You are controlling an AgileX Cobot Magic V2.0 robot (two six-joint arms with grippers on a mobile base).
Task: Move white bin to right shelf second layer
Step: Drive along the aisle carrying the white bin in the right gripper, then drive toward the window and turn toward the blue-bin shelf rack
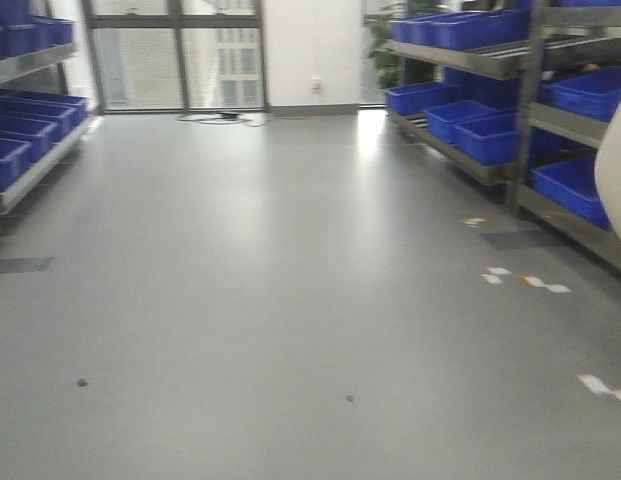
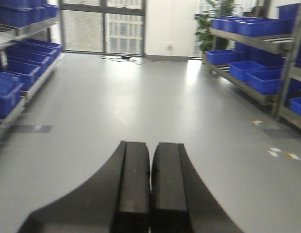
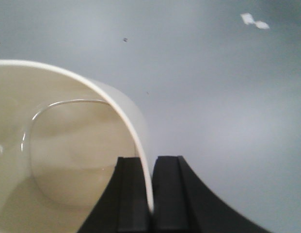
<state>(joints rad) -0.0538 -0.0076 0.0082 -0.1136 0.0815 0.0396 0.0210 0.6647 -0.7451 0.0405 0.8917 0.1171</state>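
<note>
R tool (image 3: 151,194): clenched on white bin (image 3: 68,145) rim, bin at my 3 o'clock, carried over floor (image 3: 213,97).
L tool (image 2: 150,194): clenched, empty, idle.
Right shelf (image 1: 570,125): 2 o'clock, well apart; bin not placed.

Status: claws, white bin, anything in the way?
Left claw shut, empty. Right claw shut on white bin rim. Shelf at right holds blue crates; paper scraps on floor.
</note>
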